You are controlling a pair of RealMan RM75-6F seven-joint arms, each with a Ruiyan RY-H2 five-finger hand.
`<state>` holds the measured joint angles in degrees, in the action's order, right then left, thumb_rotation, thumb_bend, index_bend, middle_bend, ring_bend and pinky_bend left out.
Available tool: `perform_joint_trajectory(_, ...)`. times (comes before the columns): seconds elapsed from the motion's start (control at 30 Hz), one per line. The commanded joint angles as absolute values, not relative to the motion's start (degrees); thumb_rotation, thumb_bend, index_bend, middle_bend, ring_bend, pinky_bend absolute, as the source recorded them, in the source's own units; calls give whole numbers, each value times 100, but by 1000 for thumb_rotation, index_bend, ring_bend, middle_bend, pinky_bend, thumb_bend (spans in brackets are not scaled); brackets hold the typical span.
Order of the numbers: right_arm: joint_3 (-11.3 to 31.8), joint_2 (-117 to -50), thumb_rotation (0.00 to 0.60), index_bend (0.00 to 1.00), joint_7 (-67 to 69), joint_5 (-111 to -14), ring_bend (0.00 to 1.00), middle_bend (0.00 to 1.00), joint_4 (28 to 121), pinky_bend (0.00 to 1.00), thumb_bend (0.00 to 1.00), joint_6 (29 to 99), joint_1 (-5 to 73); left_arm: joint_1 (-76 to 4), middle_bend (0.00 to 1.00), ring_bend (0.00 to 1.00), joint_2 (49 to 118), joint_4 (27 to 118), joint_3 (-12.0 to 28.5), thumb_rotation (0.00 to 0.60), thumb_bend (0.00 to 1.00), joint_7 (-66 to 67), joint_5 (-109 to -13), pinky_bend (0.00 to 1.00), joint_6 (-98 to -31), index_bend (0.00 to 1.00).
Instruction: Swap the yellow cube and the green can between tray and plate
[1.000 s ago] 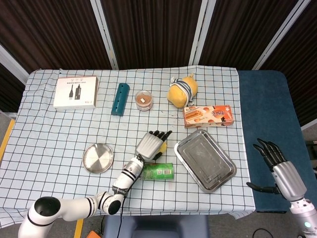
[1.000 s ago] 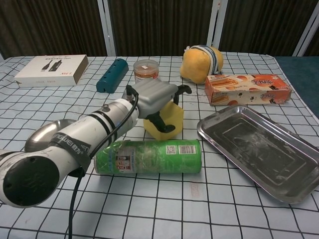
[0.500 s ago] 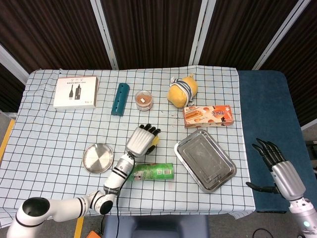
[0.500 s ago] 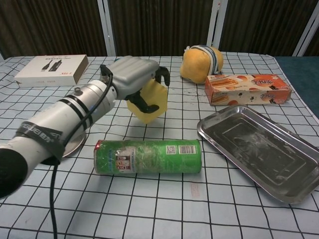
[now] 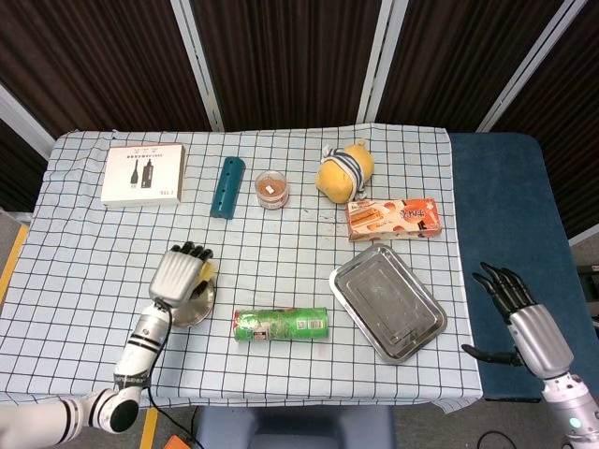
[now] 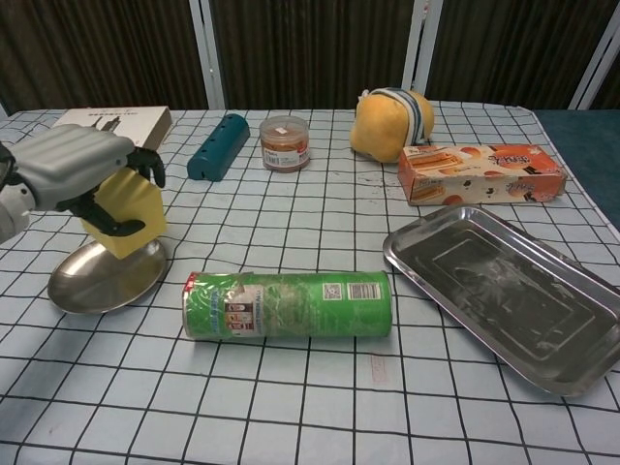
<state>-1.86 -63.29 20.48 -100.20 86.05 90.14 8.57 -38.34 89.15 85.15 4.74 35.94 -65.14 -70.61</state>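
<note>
Your left hand [image 6: 73, 170] is gripping the yellow cube [image 6: 128, 215] and holding it tilted just above the plate [image 6: 92, 286], perhaps grazing its rim. The green can [image 6: 288, 304] is lying on its side on the worktop between plate and tray [image 6: 504, 291]. Your right hand [image 5: 519, 318] is hanging open, far right.
</note>
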Motion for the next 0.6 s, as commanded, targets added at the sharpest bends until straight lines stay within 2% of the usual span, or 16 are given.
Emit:
perform_joint_trajectory(0.03,-184,-6342,600,0,2009,-10015,0,0,8625,54,52,8995,862,-3662,504,560,8870,8437,374,600,435,3413,-6566,673,-7121,343)
perform_joint_trajectory(0.17,-194,-6350,600,0,1954,-10021,0,0,8636,54,52,8960,874,-3576,467,509,8921,8296,358,600,434,3359,-6641,667,-7141,336)
perform_joint_trajectory(0.23,-194,-6345,600,0,1947,-10009,0,0,8645,54,52,8941,880,-3547,403,448,8931,8267,353,600,431,3393,-6701,635,-7168,298)
perform_joint_trajectory(0.43,-176,-6330,600,0,1969,-9965,0,0,8662,54,52,8946,875,-3432,107,163,8697,8766,370,600,409,3552,-6547,407,-7096,31)
perform_joint_trajectory(0.53,-177,-6325,600,0,1983,-9972,0,0,8661,54,52,8961,870,-3388,19,76,8562,9034,365,600,396,3730,-6379,318,-7034,0)
perform_joint_trajectory(0.6,-180,-6325,600,0,1988,-9974,0,0,8660,54,52,8962,869,-3373,1,44,8498,9140,364,600,393,3811,-6277,290,-6977,0)
